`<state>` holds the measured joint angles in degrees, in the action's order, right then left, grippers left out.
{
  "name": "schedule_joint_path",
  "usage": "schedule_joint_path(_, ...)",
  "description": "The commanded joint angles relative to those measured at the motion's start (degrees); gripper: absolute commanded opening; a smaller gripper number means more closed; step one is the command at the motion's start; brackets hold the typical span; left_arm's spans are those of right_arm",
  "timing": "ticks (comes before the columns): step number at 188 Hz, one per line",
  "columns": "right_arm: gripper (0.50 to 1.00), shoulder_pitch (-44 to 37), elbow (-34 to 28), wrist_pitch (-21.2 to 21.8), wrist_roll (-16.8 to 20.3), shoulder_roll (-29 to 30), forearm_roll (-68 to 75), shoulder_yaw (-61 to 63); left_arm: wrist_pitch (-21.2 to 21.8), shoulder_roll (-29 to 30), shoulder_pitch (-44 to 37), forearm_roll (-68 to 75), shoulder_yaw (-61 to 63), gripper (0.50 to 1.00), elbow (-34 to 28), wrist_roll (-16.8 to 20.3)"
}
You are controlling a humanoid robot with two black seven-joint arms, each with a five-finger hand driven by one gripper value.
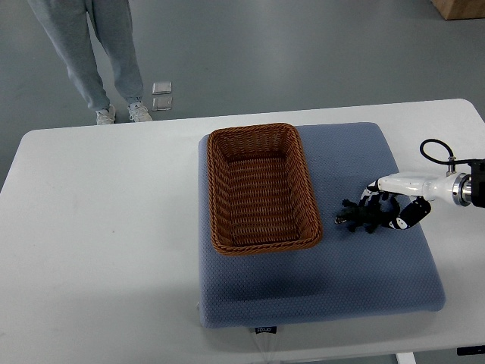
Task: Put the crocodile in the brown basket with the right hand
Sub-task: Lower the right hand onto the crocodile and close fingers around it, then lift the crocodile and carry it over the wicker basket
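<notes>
crocodile is gripped by curled fingers of the right hand near the mat's right edge (apparently unlifted); brown basket found empty.

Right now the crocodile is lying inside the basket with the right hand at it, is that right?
Not quite. The crocodile is not inside the basket. It lies on the cushion, just right of the basket, with the right hand at it. The top view shows this.

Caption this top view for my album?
Right hand at the crocodile on a blue mat, beside the empty brown basket.
</notes>
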<state>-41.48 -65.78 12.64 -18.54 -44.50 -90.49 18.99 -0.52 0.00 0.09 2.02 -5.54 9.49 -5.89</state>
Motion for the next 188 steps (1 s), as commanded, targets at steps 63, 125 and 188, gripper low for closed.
schedule_joint_path(63, 0.515, -1.4, 0.1, 0.3, -0.1, -2.2, 0.6, 0.2, 0.0, 0.0, 0.0, 0.0, 0.0, 1.000, 0.0, 0.0)
schedule_joint_path(125, 0.519, -3.6, 0.3, 0.5, 0.0, -5.2, 1.5, 0.8, 0.0, 0.0, 0.0, 0.0, 0.0, 1.000, 0.0, 0.0)
schedule_joint_path(188, 0.521, -10.0, 0.3, 0.8, 0.2, -3.9, 2.0, 1.1, 0.0, 0.0, 0.0, 0.0, 0.1, 1.000, 0.0, 0.0)
